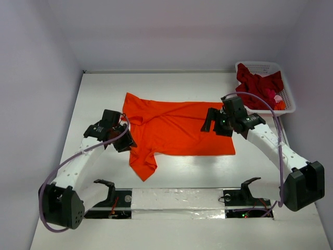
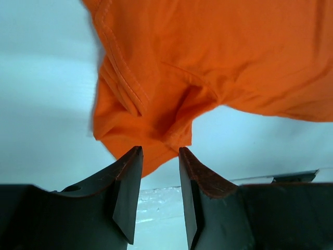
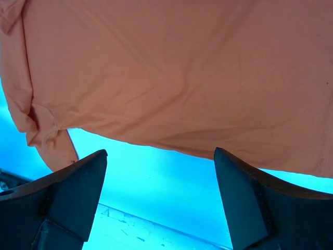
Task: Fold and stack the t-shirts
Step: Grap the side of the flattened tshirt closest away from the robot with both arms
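At opposite ends of the orange t-shirt [image 1: 177,127], the left gripper [image 2: 160,151] is held narrowly parted and the right gripper [image 3: 160,153] spread wide (nothing is grasped by either). The shirt is spread on the tabletop [image 1: 104,88], with its near sleeve rumpled. Dark red t-shirts [image 1: 257,83] are heaped in the white basket [image 1: 289,99] at the far right corner.

I have the flat t-shirt [image 1: 177,127] lying on the surface [image 1: 104,88] between both tools: the left tool [image 1: 125,139] at its left edge beside the sleeve, the right tool [image 1: 212,125] over its right edge. Beyond the right tool, further right, a basket [image 1: 260,65] holds the heaped t-shirts [image 1: 257,83].
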Controlling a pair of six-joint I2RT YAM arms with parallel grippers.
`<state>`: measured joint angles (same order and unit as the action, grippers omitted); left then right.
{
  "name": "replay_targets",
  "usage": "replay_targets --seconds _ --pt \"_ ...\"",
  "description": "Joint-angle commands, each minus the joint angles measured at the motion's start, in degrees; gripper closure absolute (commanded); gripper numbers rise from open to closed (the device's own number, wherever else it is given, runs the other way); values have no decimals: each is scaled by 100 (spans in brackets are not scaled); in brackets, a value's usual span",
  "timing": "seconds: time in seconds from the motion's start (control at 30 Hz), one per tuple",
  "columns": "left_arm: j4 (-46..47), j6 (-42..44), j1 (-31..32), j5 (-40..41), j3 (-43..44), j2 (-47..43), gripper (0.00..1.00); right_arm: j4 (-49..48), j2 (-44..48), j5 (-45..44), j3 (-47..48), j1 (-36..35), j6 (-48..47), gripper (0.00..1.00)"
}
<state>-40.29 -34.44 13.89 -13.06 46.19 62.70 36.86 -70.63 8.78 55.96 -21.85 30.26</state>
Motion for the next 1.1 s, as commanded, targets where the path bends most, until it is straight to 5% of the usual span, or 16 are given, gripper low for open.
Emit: replay_targets --seconds 0.0,0.4,0.73,0.87,1.07 --pt "-531 -125 123 75 100 -451 69 -12 76 -148 11 -65 50 12" --pt "-1921 -528 483 -451 39 -1110 72 -83 268 -8 -173 -65 164 12" --pt "-1051 -1539 649 -1780 -1059 -1453 75 -206 717 115 -490 -65 252 12" --pt "-779 -2101 1106 -1184 -973 -1419 77 -48 902 133 -420 -65 112 12" --pt "-286 -3261 2626 -603 -831 -883 78 181 1042 159 -349 -65 -178 12"
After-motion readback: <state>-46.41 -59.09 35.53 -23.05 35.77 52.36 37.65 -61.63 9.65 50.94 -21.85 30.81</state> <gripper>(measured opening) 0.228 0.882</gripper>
